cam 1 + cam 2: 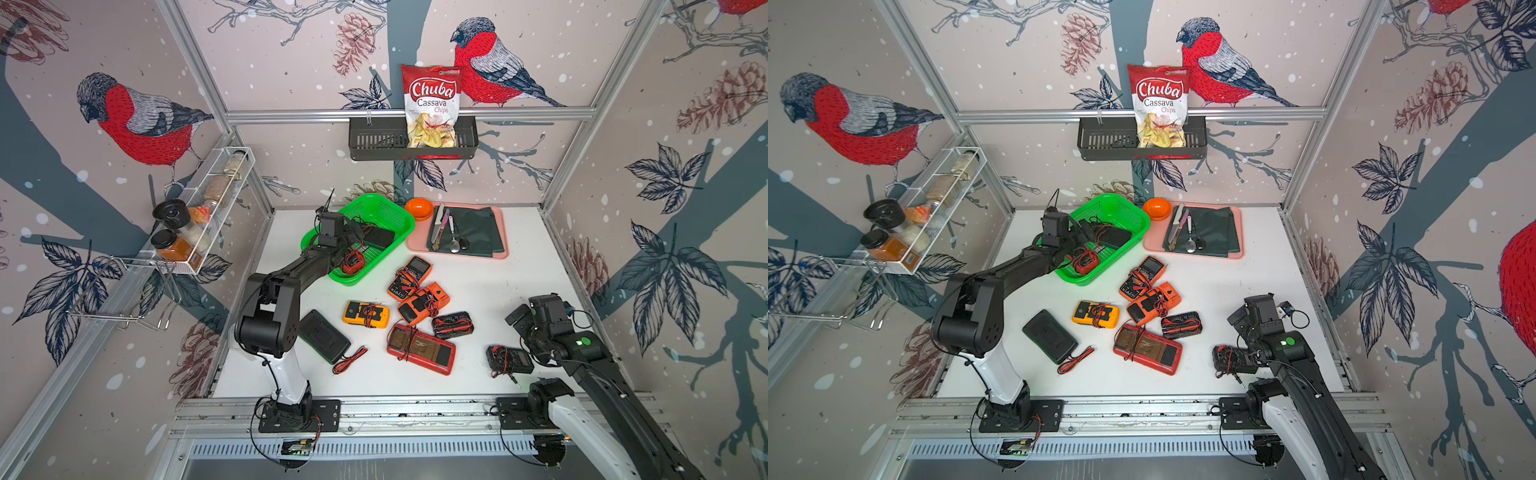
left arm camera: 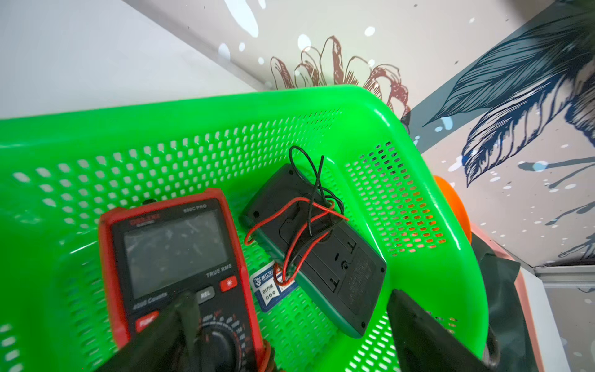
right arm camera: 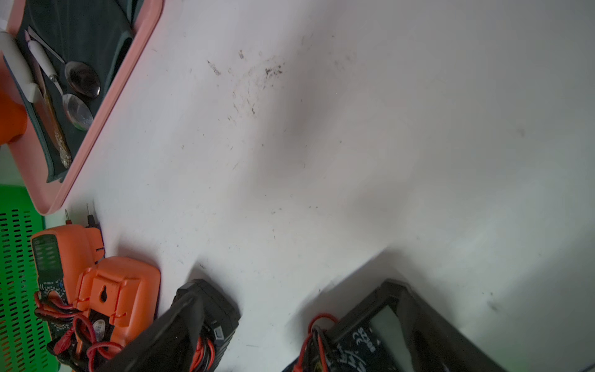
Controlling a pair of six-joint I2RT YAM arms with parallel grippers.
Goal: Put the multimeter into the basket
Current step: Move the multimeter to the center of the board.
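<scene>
The green basket [image 1: 384, 212] [image 1: 1115, 208] [image 2: 225, 106] stands at the back of the white table. A red multimeter [image 1: 352, 262] [image 2: 174, 251] lies in it face up, and beside that a black multimeter [image 1: 378, 237] [image 2: 322, 251] lies face down, wound in red and black leads. My left gripper [image 1: 352, 246] [image 2: 299, 335] hangs open over the basket, fingers [image 2: 418, 331] clear of the red meter. My right gripper [image 1: 517, 328] [image 3: 299, 335] is open above the table, over a black multimeter [image 1: 509, 359] [image 3: 370, 338] at the front right.
Several more multimeters lie mid-table: two orange [image 1: 417, 291], a yellow [image 1: 365, 313], a large red [image 1: 420, 349] and two black [image 1: 452, 325] [image 1: 324, 336]. A pink tray [image 1: 500, 232] with cutlery and an orange bowl [image 1: 419, 208] sit right of the basket. A wire rack [image 1: 199, 208] and a black shelf [image 1: 374, 143] hang on the walls.
</scene>
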